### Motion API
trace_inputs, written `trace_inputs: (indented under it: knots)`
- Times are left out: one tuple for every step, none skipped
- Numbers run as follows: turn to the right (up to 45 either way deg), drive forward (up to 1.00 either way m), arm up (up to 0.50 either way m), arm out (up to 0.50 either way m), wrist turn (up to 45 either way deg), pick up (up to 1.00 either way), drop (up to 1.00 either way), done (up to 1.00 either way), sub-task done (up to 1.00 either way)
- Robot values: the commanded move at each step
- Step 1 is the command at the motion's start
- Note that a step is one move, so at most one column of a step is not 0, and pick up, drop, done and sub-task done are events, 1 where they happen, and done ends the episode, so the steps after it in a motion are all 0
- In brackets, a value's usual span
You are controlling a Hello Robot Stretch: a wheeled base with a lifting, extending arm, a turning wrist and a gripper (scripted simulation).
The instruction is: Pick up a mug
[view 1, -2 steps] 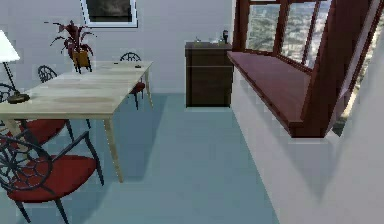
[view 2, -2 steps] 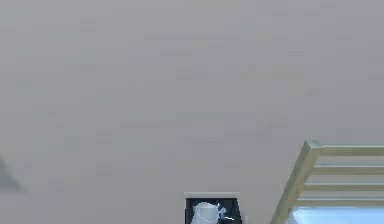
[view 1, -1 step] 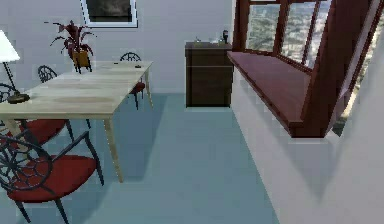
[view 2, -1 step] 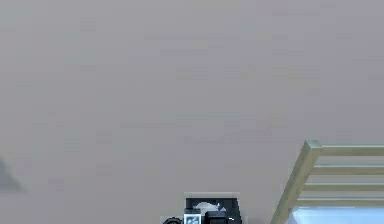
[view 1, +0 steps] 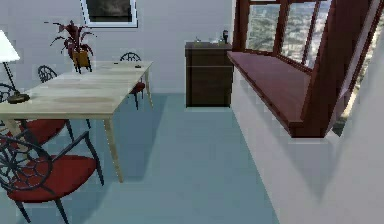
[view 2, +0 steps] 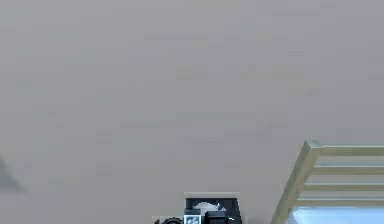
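Observation:
In the forward view a dark wooden cabinet (view 1: 209, 75) stands against the far wall beside the window seat. On its top sit a small dark thing (view 1: 225, 37) and a low pale blob (view 1: 200, 42), both too small to name. In the arm side view the arm's end pokes up at the bottom edge as a dark block (view 2: 212, 210) with a white marked square. Left of it lies a sliver of the gripper (view 2: 168, 219) against a bare grey wall. Its far end is cut off, so I cannot tell whether it holds anything.
A long pale wooden table (view 1: 85, 90) with red-seated metal chairs (view 1: 45, 170) takes the forward view's left; a potted red plant (view 1: 75, 42) and a lamp (view 1: 6, 48) stand by it. A dark red window bench (view 1: 275, 85) runs along the right. Blue floor (view 1: 190, 160) lies between. Pale slats (view 2: 335, 180) show at the arm side view's lower right.

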Motion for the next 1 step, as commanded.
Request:
trace_inputs:
  knots:
    - [0.0,0.0,0.0,0.0,45.0,0.0,0.0,0.0,0.0]
